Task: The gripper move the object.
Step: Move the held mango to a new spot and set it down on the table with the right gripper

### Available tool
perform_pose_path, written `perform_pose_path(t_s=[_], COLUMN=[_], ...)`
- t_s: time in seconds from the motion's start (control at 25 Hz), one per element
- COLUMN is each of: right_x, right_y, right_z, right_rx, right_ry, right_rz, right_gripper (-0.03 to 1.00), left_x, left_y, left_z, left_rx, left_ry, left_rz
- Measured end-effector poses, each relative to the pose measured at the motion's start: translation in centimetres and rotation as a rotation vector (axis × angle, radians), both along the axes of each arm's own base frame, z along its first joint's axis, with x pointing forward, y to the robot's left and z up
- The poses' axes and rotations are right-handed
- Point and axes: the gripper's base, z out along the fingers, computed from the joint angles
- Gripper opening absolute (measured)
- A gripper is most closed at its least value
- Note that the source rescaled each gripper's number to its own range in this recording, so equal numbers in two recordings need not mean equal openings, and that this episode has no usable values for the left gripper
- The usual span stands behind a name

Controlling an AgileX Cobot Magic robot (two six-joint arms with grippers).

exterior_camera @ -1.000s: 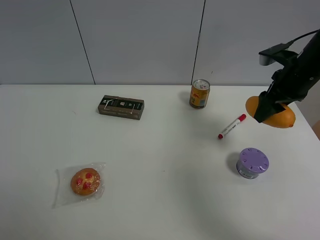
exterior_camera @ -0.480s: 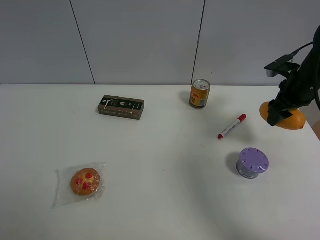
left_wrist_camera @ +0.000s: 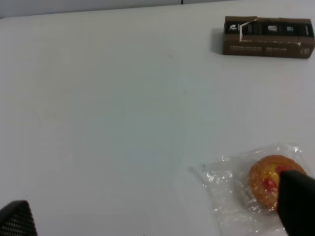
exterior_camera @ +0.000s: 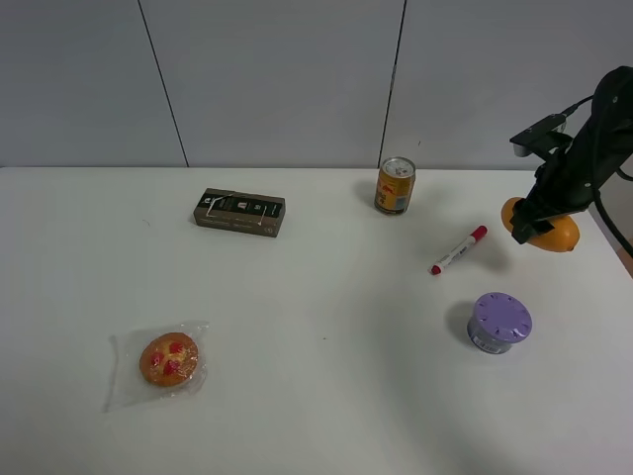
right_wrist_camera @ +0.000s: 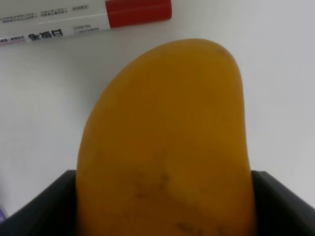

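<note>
The yellow-orange mango [exterior_camera: 547, 234] is at the far right of the table, right of the red marker [exterior_camera: 459, 249]. My right gripper [exterior_camera: 527, 220] is shut on the mango and holds it low over or on the table; I cannot tell which. In the right wrist view the mango [right_wrist_camera: 167, 137] fills the frame between the black fingers [right_wrist_camera: 42, 209] of the right gripper [right_wrist_camera: 165, 216], with the marker [right_wrist_camera: 74, 22] just beyond it. My left gripper [left_wrist_camera: 157, 216] is open and empty, near the wrapped cookie [left_wrist_camera: 268, 184].
An orange can [exterior_camera: 395, 185] stands at the back, left of the mango. A purple lidded tub [exterior_camera: 498, 322] sits in front of the marker. A dark box [exterior_camera: 239, 212] lies at the back left and the wrapped cookie [exterior_camera: 169, 359] at the front left.
My right gripper, with the mango in it, has come down toward the table, swinging a little right and then back left. Nothing else has moved.
</note>
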Motion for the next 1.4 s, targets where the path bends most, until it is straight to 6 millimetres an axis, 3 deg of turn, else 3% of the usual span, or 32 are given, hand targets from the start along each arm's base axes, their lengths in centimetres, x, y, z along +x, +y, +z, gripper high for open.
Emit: perform_pose_path(t_s=[0.68,0.88,1.12,1.4], right_x=[1.7,2.1,2.5,2.2], right_y=[-0.1,-0.1,-0.1,-0.1], right_z=[-4.6,-4.6,-4.4,-4.5], right_rx=[0.009,0.013,0.020,0.025], right_ry=[0.001,-0.040,-0.092,-0.061], right_rz=[-0.010,-0.023,-0.046,-0.065], right_gripper=[0.66,0.66,0.80,0.82], left_x=[0.0,0.0,0.0,0.0], left_y=[0.0,0.0,0.0,0.0], left_z=[0.0,0.0,0.0,0.0], left_rx=[0.000,0.000,0.000,0.000], left_ry=[0.000,0.000,0.000,0.000], left_rz=[0.000,0.000,0.000,0.000])
